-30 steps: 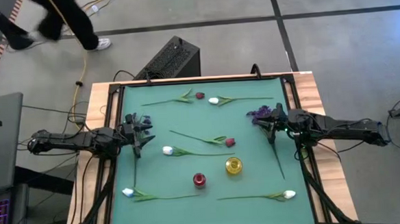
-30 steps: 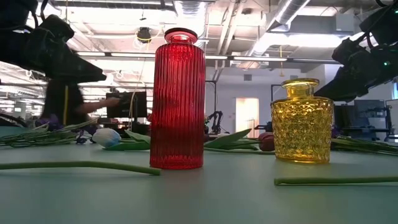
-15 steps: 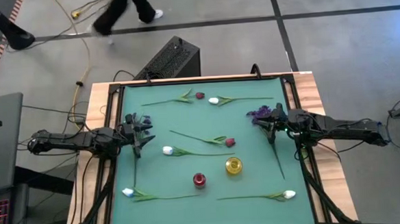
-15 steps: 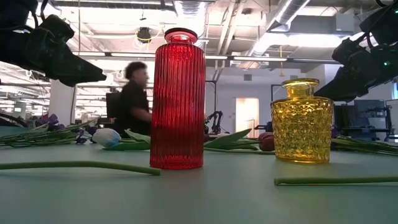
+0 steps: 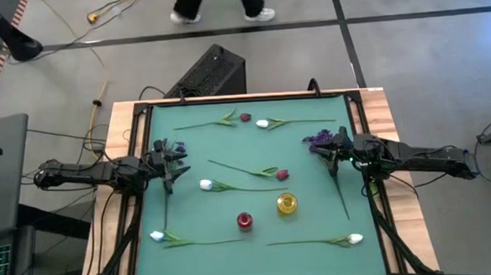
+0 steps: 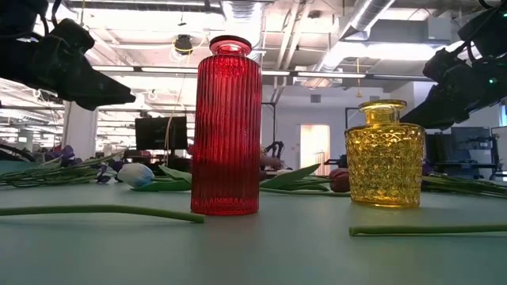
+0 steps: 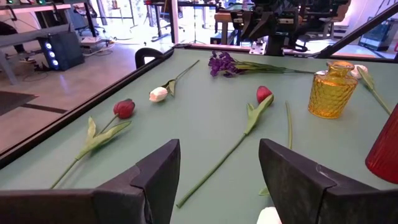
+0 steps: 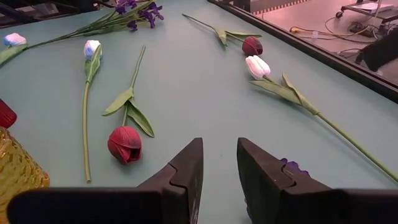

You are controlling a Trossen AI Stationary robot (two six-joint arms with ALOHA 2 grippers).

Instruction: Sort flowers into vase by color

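Artificial flowers on long thin green stems lie scattered flat across a green-topped table [image 5: 314, 159], none yet in a vase: white tulip-like buds at the far edge [image 5: 262, 124], the middle left [image 5: 205, 185], the near left corner [image 5: 156, 236] and the near right [image 5: 355, 239], and maroon blooms at the far edge [image 5: 245, 117] and just right of centre [image 5: 282, 175]. A spray of purple blossoms [image 5: 318, 138] rests beside the right gripper [image 5: 334, 156], whose dark fingers [image 8: 186, 174] stand slightly parted with nothing between them, low over the table's right side. A second purple spray [image 5: 168, 146] lies by the left gripper [image 5: 168, 171], whose fingers [image 7: 158, 180] are half open and hold nothing, hovering at the left edge. A tall ribbed red glass vase [image 6: 226, 127] and a squat faceted yellow glass vase [image 6: 384, 153] stand upright near each other toward the near side, a bare green stem [image 6: 103, 211] lying in front of the red one. The table sits in a wooden frame [image 5: 393, 146] on a grey concrete floor, where a person's legs [image 5: 217, 0] pass beyond the far end; pipes and strip lights run across the ceiling.
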